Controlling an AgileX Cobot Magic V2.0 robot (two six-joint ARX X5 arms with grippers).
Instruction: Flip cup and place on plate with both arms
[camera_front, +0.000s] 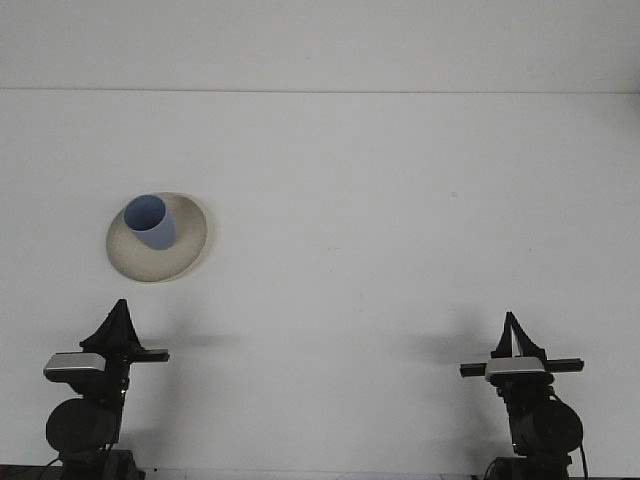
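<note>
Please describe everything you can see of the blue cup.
The blue cup is a plain, light blue tumbler with no handle, smooth and matte, perhaps plastic. It stands on the beige plate, toward the plate's far left part, with its open mouth up and its body narrowing toward the base. It looks empty. Only the plate touches it; both grippers are low at the near edge, far from it.
</note>
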